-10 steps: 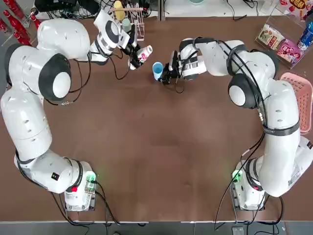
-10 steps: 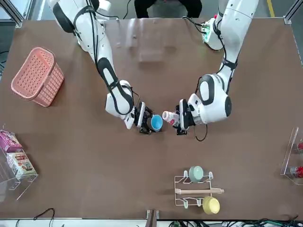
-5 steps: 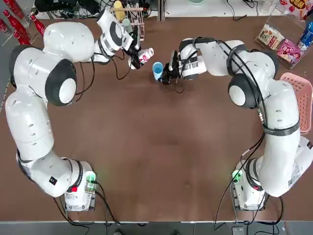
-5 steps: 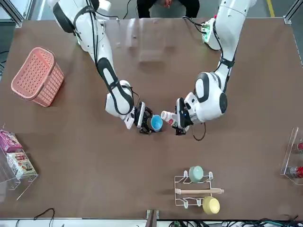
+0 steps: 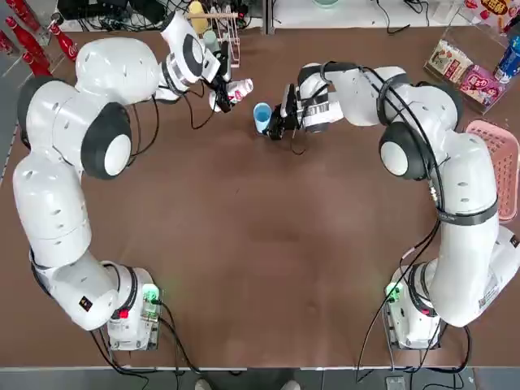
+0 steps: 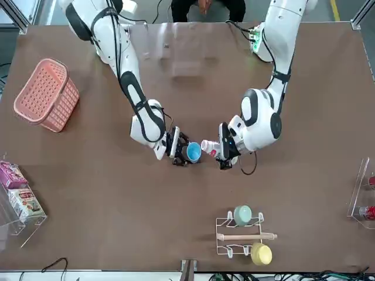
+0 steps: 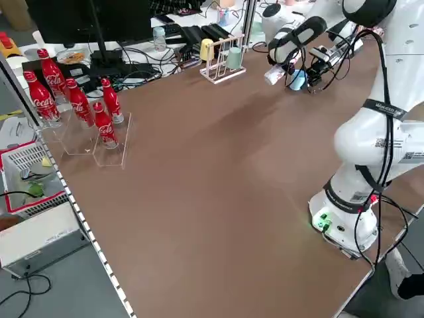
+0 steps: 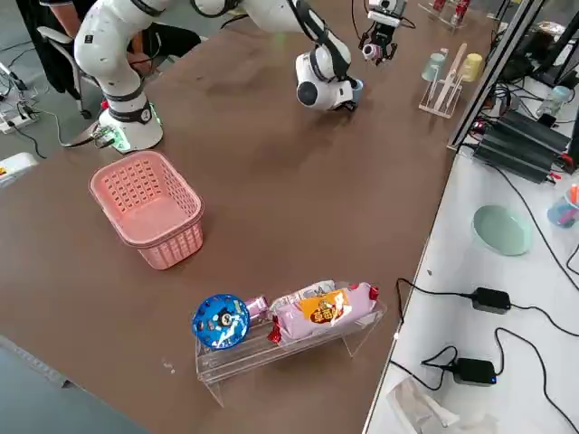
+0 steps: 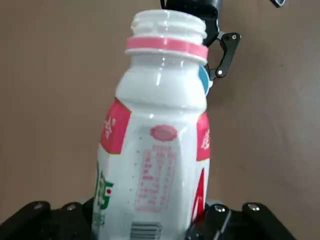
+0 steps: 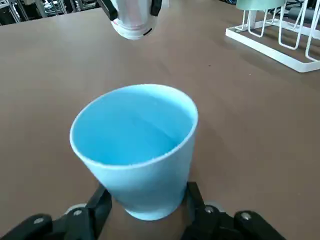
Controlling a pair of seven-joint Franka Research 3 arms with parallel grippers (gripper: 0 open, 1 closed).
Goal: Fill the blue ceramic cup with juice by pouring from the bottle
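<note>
Your left gripper (image 5: 221,88) grips the bottle (image 5: 236,89), tipped toward the blue ceramic cup (image 5: 262,116). Your right gripper (image 5: 275,122) clamps that cup.

The left end effector (image 5: 219,91) swung the bottle (image 5: 236,89) slightly closer to the blue ceramic cup (image 5: 262,116).

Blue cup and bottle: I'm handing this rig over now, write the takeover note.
Left pincer: shut on the small white plastic bottle with red-and-white label, cap off, tilted mouth-first toward the cup but short of its rim.
Right pincer: shut on the small bright blue ceramic cup, upright at the table's far middle.
Done: both things gripped and brought close.
Left: bring the mouth over the cup, tip, pour; no liquid visible in the cup.
</note>
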